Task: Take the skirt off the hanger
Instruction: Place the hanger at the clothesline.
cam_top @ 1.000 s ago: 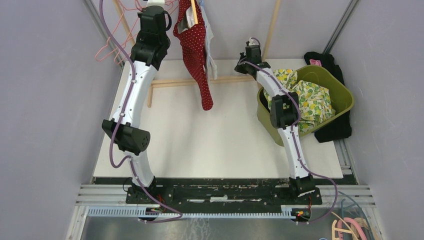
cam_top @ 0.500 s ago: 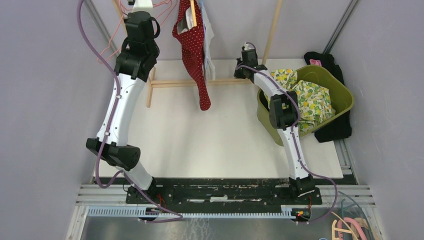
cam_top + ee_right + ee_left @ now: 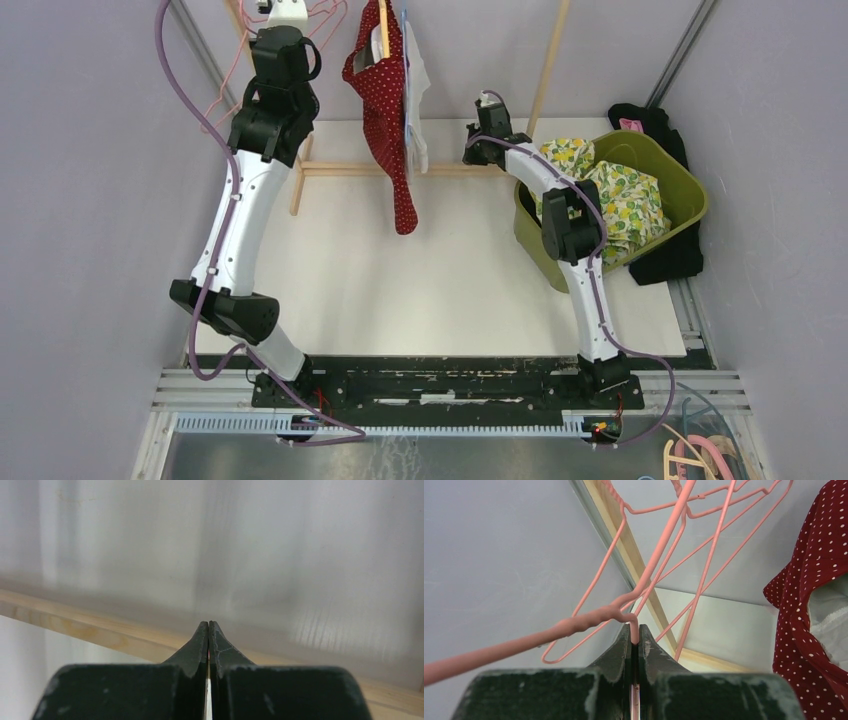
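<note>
The red white-dotted skirt (image 3: 385, 110) hangs on a wooden hanger (image 3: 383, 25) at the top centre, with a white garment (image 3: 416, 95) beside it. Its edge also shows at the right of the left wrist view (image 3: 814, 580). My left gripper (image 3: 288, 10) is raised to the left of the skirt and apart from it. In the left wrist view it (image 3: 634, 630) is shut on the wire of an empty pink hanger (image 3: 589, 620). My right gripper (image 3: 483, 112) is to the right of the skirt. In the right wrist view it (image 3: 208, 625) is shut and empty.
Several more pink wire hangers (image 3: 704, 555) hang just beyond my left gripper. A wooden rail (image 3: 340, 167) runs across the back of the table and shows in the right wrist view (image 3: 100, 630). A green basket (image 3: 690, 190) holding yellow floral cloth (image 3: 620, 195) stands at the right, on black cloth (image 3: 670, 262).
My left arm has swung up and to the left with the pink hanger. The skirt has shifted slightly left. My right gripper has moved a little to the left.
</note>
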{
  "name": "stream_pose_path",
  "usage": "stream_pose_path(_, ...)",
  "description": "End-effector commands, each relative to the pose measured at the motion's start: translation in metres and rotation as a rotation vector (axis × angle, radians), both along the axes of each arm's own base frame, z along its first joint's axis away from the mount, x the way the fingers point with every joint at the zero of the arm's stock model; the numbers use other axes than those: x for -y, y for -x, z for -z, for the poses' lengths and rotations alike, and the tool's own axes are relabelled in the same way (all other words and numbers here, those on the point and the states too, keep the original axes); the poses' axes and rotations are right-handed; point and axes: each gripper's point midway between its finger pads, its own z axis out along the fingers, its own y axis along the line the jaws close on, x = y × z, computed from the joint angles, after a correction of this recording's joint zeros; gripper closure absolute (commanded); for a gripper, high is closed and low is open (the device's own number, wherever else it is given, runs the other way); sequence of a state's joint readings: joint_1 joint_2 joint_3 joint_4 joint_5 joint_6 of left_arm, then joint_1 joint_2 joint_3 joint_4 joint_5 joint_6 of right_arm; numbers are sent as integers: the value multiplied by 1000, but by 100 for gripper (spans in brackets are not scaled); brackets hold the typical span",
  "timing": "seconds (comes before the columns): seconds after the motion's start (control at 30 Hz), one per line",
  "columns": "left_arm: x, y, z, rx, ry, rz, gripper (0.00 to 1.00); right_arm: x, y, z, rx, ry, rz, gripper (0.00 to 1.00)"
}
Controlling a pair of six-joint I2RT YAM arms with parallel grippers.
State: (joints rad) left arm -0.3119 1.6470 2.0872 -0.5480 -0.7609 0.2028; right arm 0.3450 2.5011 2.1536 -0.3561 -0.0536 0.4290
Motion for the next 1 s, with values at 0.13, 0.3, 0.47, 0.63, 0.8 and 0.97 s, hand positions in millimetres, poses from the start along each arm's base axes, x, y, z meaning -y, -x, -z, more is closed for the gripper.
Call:
stream_pose_path(0.13,6,-14,-6,29,-20,9,97,-9,27,-39,6,-23,-66,99)
stream_pose_path(0.3,11,-31,-7,35,-27,13,97,-12,38,-52,18,-54,-80,99)
stream_pose_path(0.47,17,-50,2,22,-50,16,97,-13,46,-57,17,-75,-94,99)
stream_pose_path(0.63,21,-70,5,30,-61,9,97,-14,49,-69,37,-75,-115,99)
stream_pose_path(0.8,27,-74,-14,114,-2,28,97,-9,46,-85,69,-76,-116,99)
stream_pose_path(0.97,26,-66,-26,151,19,36,97,-9,40,-87,79,-91,-108,100)
